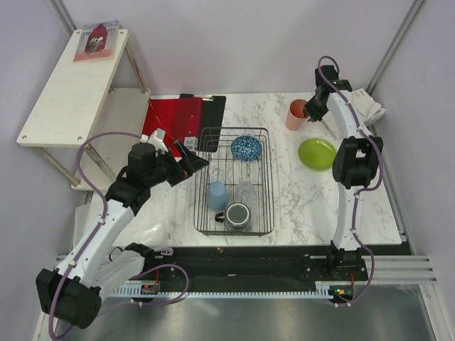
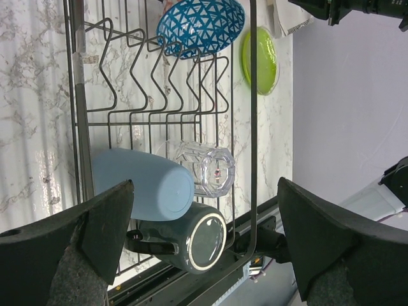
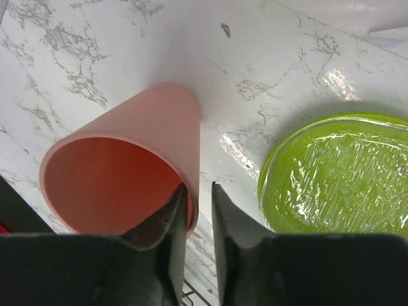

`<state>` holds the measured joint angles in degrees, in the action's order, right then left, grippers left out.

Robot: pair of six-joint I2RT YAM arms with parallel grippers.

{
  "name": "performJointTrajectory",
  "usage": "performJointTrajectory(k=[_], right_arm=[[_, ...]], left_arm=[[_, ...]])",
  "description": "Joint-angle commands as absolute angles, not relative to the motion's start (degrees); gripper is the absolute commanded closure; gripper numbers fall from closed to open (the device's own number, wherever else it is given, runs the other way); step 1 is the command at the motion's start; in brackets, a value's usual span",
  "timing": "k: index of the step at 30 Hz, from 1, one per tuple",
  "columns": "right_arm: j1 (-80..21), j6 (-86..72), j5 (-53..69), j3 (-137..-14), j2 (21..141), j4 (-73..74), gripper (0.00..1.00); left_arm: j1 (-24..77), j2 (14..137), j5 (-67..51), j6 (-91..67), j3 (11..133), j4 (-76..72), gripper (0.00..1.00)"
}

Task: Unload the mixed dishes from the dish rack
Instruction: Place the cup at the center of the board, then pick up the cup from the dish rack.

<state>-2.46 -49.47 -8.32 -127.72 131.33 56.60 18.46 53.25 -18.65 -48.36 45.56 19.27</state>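
Salmon-pink tapered cup point(image 3: 140, 134) stands unloaded on the marble bench point(image 3: 95, 57). The right end effector point(image 3: 199, 191) straddles its rim, released, while the left end effector point(image 2: 205, 183) gapes empty at the black wire dish rack point(image 2: 253, 127).

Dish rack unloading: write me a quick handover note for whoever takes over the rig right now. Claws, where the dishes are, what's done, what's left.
Left claw: wide open, empty, at the left side of the dish rack, facing in.
Right claw: slightly open, straddling the rim of the salmon-pink cup, with a gap showing beside the outer finger.
Done: salmon-pink cup and lime-green plate are on the table, right of the rack.
Left: blue patterned bowl, light blue cup, clear glass and dark grey mug are in the rack.
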Motion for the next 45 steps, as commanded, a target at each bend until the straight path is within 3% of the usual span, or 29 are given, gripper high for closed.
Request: performJointTrajectory(k=[1,9,18,23,29,33,38,45], right_arm=[[-2.37,-47.73,-7.73,-130.51,130.69,56.95,0.68],[-2.99,-46.85,-8.87,-130.78,127.62,56.08,0.53],[-5.53,-46.14,-8.09,-124.20,116.38,52.57,0.46],[-7.55,-45.09,-4.05,-113.49,106.12,48.44,0.46],[-17.12,-35.71,6.48,-85.29,85.57,22.98,0.43],[-25.81,-31.40,2.31,-70.52,77.35,12.22,0.35],[-30.84,-29.44,0.35,-64.26,75.32,12.39,0.34],[-35.33,-29.53,-0.70,-55.91,70.93,7.39,0.35]], left_arm=[[18.46,53.61,-20.48,-47.99,44.74,17.67,0.01],[18.46,53.09,-20.66,-47.90,44.03,17.23,0.01],[18.46,52.12,-19.60,-46.67,44.65,17.14,0.01],[18.46,52.21,-18.90,-44.74,45.00,17.23,0.01],[18.89,52.64,-17.23,-40.09,45.70,17.93,0.00],[22.23,53.79,-11.11,-35.43,48.15,20.21,0.01],[33.91,56.07,2.00,-27.88,52.11,25.04,0.01],[41.13,62.31,6.94,-25.14,53.96,26.81,0.01]])
